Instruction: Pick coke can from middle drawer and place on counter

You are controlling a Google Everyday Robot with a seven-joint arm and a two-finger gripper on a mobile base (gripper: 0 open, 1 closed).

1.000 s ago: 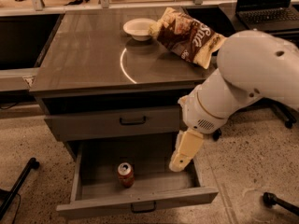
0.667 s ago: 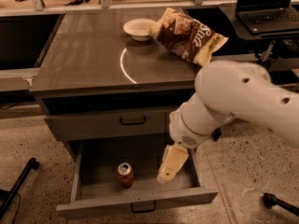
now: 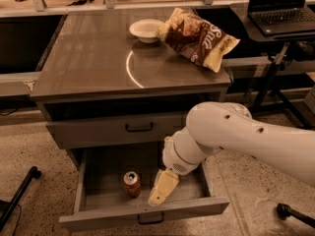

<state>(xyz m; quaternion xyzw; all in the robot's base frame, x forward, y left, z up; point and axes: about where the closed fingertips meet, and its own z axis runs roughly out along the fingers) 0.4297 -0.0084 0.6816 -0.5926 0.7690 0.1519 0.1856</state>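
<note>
Claw (image 3: 157,196) is down inside the middle drawer (image 3: 98,215), angled toward the drawer floor, close behind the front panel. Can't tell whether it's spread or closed: only one cream-coloured slab of it shows from where I stand. Nothing clamped that I can see.

Coke can (image 3: 132,183) stands upright on the drawer floor just beside the claw, on the side away from the arm (image 3: 236,139). Narrow gap between them, no contact as far as I can see. Silver top and tab face up. Can sits slightly further into the drawer than the claw tip.

Drawer is pulled well out, with its dark bar handle (image 3: 150,220) on the front just below the claw. Upper drawer front (image 3: 88,132) is pushed in, above and behind the claw.

Bench (image 3: 83,68) is well above the claw, with a thin bright arc reflected on it. On it, far from the claw:
- white bowl (image 3: 146,29) toward the back edge
- chip bag (image 3: 197,39) lying tilted against the bowl's rim, one corner past the bench edge on the arm's side

Laptop (image 3: 280,6) sits on a dark desk (image 3: 256,33) beyond the bag, well apart from the claw. Speckled floor (image 3: 29,141) surrounds the cabinet.
</note>
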